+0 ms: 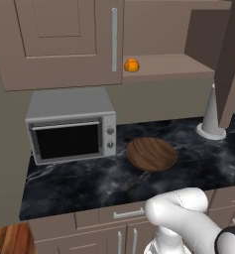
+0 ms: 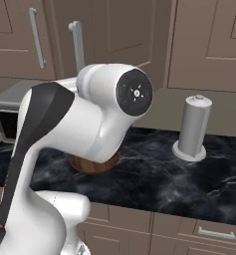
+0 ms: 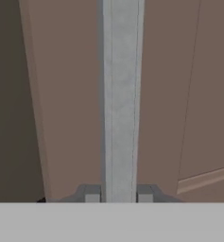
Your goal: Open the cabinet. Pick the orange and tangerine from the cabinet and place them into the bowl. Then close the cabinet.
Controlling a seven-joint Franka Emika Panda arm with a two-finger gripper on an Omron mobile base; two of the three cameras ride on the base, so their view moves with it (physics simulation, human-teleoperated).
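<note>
The arm (image 2: pixel 89 129) is built of smooth, rounded white shells. A dark, nearly black panel is set along one link, and a round black cap (image 2: pixel 134 92) closes a joint (small coloured marks and a white star-like mark are seen on its face). A black ring is seen at another joint (image 1: pixel 228 240). The pincer (image 3: pixel 119 196) ends in two small dark grey fingertips (image 3: pixel 90 194).
</note>
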